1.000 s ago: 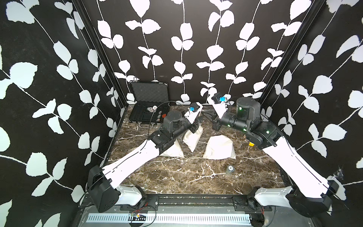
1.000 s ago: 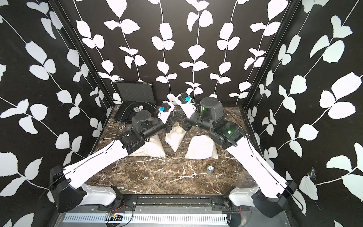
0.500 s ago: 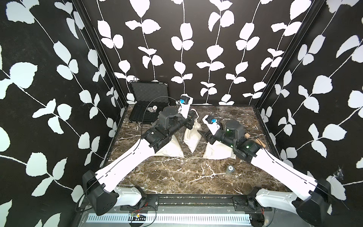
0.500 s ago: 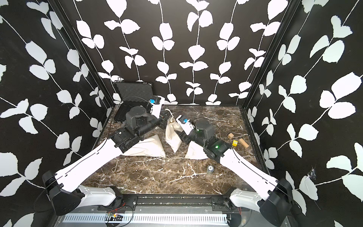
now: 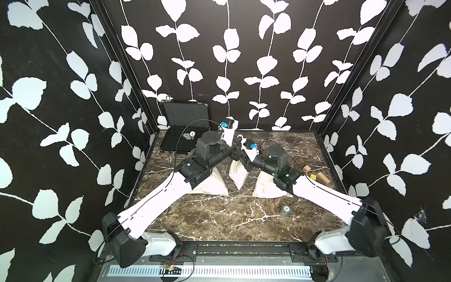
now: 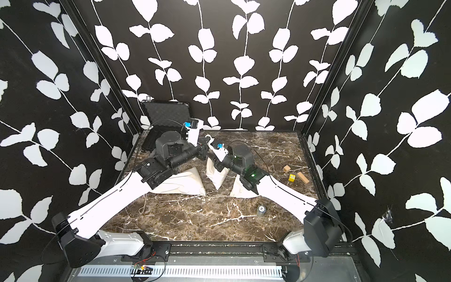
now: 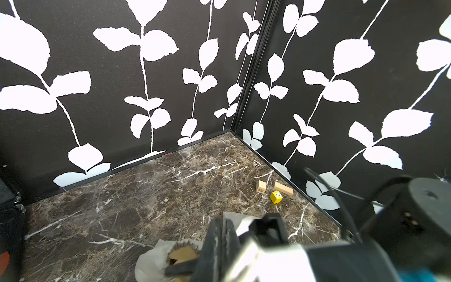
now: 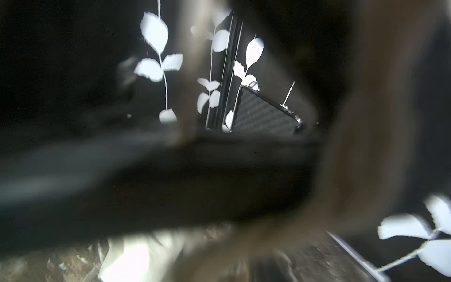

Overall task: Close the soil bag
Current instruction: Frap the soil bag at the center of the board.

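The soil bag [image 5: 238, 172], a white cloth sack, stands in the middle of the marble table [image 5: 219, 219] between two other sacks. Its mouth [image 7: 179, 254] gapes open in the left wrist view and shows brown inside. My left gripper [image 5: 240, 143] is above the bag's top, fingers [image 7: 220, 240] pressed together with a pale strip of the bag's top between them. My right gripper [image 5: 245, 159] is at the bag's neck from the right, close to the left one. The right wrist view is smeared, so its jaws cannot be read.
Two more white sacks lie to the left [image 5: 211, 186] and right [image 5: 266, 190]. An open black case [image 5: 185, 130] sits at the back left corner. Two wooden blocks [image 5: 323, 177] and a yellow die [image 5: 313, 175] lie at the right wall, and a small can [image 5: 286, 210] toward the front.
The right arm has dropped from high at the back down to the middle bag's top. The left gripper has barely moved, but has closed over the bag.
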`<action>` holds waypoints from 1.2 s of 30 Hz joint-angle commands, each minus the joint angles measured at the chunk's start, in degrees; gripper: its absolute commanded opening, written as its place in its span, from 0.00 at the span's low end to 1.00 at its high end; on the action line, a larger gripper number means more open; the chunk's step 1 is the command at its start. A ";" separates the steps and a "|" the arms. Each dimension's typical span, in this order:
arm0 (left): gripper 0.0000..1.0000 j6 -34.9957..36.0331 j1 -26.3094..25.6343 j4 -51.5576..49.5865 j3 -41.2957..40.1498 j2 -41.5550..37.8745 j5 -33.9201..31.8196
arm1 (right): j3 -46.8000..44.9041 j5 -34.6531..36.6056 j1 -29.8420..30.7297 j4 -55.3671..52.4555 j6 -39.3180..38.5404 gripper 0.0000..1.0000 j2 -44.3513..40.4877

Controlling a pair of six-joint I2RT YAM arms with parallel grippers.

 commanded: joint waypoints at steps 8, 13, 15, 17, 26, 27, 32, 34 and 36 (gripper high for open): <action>0.00 -4.62 6.74 0.56 4.60 -10.18 1.35 | -4.96 11.98 -3.64 3.40 0.47 0.09 11.90; 0.00 -3.37 8.59 -3.51 10.37 -11.29 1.05 | -5.74 19.29 -4.00 -1.42 0.23 0.17 15.89; 0.00 -2.18 8.91 -5.58 12.57 -11.21 0.15 | -5.16 21.68 -4.09 -3.74 0.43 0.18 16.32; 0.00 -2.00 9.54 -6.82 13.66 -11.30 -0.49 | -4.47 24.79 -4.14 -6.19 0.64 0.20 16.02; 0.00 -1.55 12.18 -8.38 13.40 -14.86 -2.12 | -3.31 34.59 -6.36 -11.40 -0.29 0.28 12.86; 0.00 -1.37 12.24 -8.65 13.34 -15.23 -2.40 | -3.23 34.54 -6.72 -11.56 -0.68 0.28 12.13; 0.00 -2.04 12.24 -9.35 10.81 -16.68 -1.87 | -1.54 28.84 -7.17 -13.05 -1.51 0.12 9.41; 0.00 -2.72 12.27 -8.97 7.51 -17.93 -2.67 | -1.43 26.32 -7.18 -13.04 -1.52 0.12 9.65; 0.00 -3.58 12.29 -8.29 3.86 -19.19 -2.98 | -1.10 24.72 -7.18 -14.14 -1.38 0.16 11.34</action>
